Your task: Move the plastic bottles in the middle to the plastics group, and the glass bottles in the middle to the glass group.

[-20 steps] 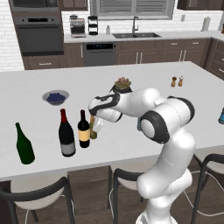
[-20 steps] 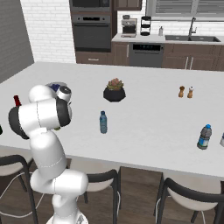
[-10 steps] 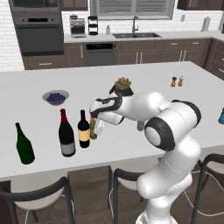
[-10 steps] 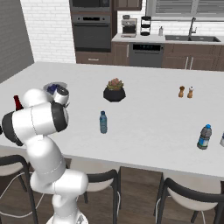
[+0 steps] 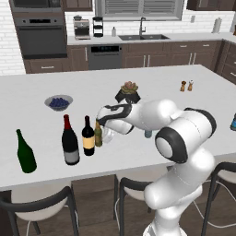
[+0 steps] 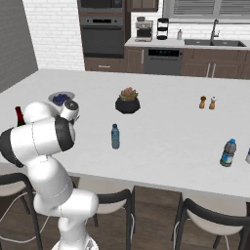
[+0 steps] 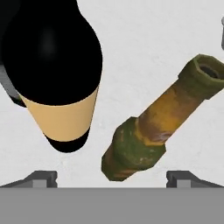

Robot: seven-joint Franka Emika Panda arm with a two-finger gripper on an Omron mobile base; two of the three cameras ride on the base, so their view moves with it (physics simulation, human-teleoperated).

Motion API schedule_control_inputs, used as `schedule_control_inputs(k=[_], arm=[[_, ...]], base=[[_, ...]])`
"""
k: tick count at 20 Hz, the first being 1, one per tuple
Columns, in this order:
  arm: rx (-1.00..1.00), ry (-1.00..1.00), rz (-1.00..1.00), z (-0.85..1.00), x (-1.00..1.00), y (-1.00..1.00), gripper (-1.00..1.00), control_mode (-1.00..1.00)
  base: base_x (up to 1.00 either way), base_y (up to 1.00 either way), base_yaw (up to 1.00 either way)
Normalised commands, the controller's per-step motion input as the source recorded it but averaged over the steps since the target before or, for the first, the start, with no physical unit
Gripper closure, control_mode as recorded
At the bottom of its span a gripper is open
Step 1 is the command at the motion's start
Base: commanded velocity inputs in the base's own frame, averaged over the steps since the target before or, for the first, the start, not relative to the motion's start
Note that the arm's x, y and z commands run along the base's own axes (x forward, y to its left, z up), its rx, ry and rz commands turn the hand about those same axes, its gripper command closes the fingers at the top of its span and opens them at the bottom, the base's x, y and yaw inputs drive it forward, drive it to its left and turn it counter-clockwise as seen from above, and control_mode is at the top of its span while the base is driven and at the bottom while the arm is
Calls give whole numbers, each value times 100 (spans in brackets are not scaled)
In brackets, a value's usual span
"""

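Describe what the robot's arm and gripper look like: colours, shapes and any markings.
The arm is glossy white, built of fat rounded segments with dark grey bands and discs at the joints. The hand narrows to a white body with a dark band. The gripper ends in two small, dark grey, blocky fingertips. No cables can be made out.

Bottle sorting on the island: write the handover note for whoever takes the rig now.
Gripper: open, holding nothing, above the olive-brown bottle.
Glass: olive-brown bottle and black wine bottle stand upright beside the red-topped bottle; green bottle further left. Looks done.
Plastic: small blue bottle in mid-counter; plastics group bottle far right.
Left: carry the middle blue bottle to that one.
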Motion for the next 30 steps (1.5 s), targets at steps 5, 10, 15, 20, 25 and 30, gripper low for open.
schedule_control_inputs(k=[5,10,15,20,25,30], arm=[[0,-4,-2,28,-15,-32,-100,-100],[0,3,-8,41,-11,-43,-100,-100],[-4,22,-16,54,0,-35,-100,-100],[-10,31,-20,63,0,-36,-100,-100],[-11,30,-24,36,-5,-38,-100,-100],[-5,1,-29,-35,-43,-53,-100,-100]], base=[[0,0,0],[0,0,0],[0,0,0],[0,0,0],[0,0,0],[0,0,0]])
